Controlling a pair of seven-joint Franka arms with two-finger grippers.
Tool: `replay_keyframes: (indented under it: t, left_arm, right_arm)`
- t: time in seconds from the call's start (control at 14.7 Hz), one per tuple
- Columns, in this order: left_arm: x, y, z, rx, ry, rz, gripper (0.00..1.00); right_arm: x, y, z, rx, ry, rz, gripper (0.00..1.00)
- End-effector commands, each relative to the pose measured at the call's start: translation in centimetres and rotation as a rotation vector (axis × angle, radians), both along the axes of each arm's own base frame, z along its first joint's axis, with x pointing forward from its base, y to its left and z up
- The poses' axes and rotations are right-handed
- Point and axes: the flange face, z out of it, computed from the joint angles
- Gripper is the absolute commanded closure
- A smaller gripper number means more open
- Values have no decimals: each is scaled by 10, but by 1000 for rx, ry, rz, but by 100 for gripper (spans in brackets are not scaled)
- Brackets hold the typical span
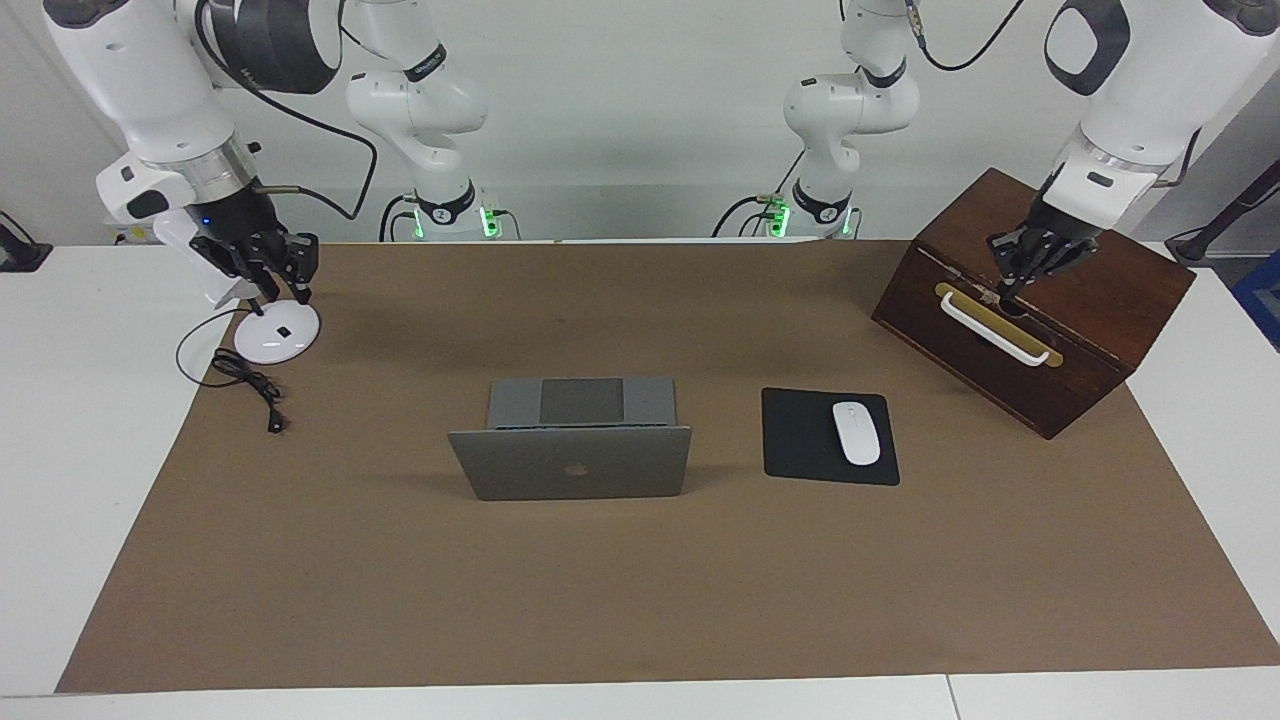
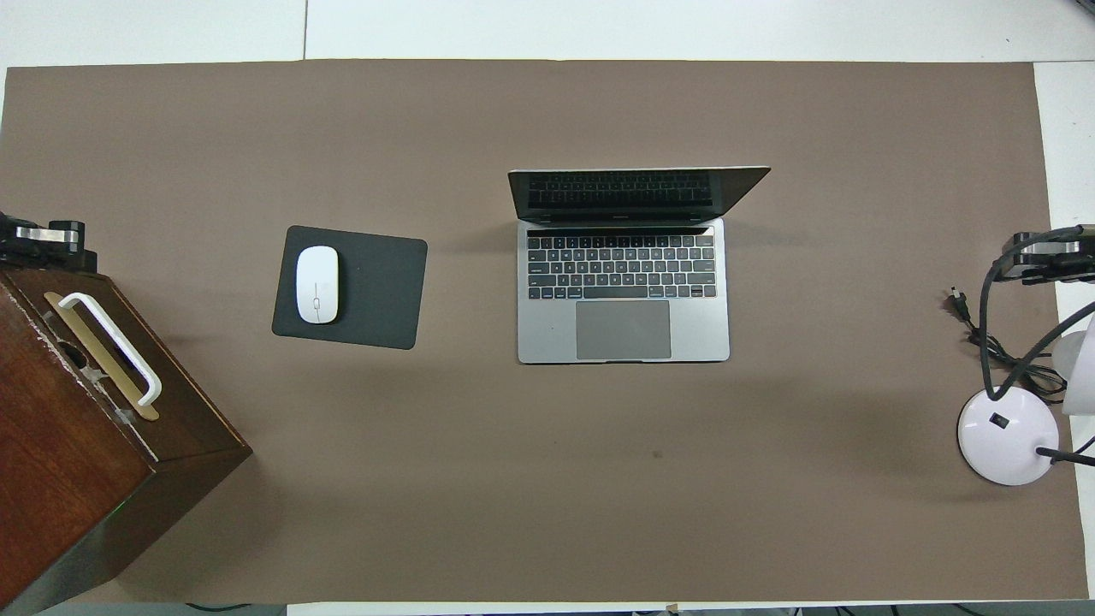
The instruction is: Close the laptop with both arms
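Brown mat (image 1: 640, 600) covers the tabletop (image 1: 60, 450), and near its middle sits the laptop (image 1: 570, 450), open, with the logo side of its lid turned away from the robots and its keyboard deck (image 2: 623, 291) nearer to them. The lid stands up from the deck's edge farther from the robots. The hinge runs along the tabletop from one arm's end toward the other.

Both hands are up in the air and well apart from the laptop, one out toward each end. The left hand (image 1: 1008, 290) hangs over the wooden box (image 1: 1090, 330), its tips pinched together just above the box's white handle (image 1: 995, 330) and grasping nothing that I can see. The right hand (image 1: 282, 298) is well beyond the white lamp base (image 1: 275, 340), on the side away from the robots; whether it is clenched or released I cannot tell.

The right arm is clearly nearer to the laptop than the left. Each hand would have to travel inward along the hinge line to reach a top corner of the lid, then press it toward the robots and down onto the deck. A black mouse pad (image 1: 800, 440) with a white mouse (image 1: 856, 432) lies between the laptop and the box, under the left arm's likely path.
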Motion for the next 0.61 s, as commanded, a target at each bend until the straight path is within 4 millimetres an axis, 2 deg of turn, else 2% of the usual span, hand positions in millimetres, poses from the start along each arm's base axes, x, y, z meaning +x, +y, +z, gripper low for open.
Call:
replay_keyframes:
  t: [0.0, 0.14, 0.27, 0.41, 0.54]
  left_arm:
    - [-19, -5, -19, -39, -48, -2, 100]
    - [-25, -18, -33, -81, -98, -5, 100]
    - [-29, -30, -43, -106, -134, -16, 100]
    - [-32, -52, -47, -109, -159, -57, 100]
    - [-40, -64, -61, -112, -199, -71, 100]
  right_arm:
    - [3, -10, 0, 0, -13, 44, 100]
    - [12, -17, -3, -2, -9, 33, 100]
    - [31, -20, 3, -9, 2, 32, 100]
    - [56, -28, 8, -13, 23, 23, 100]
    - [89, -33, 1, -11, 51, 21, 100]
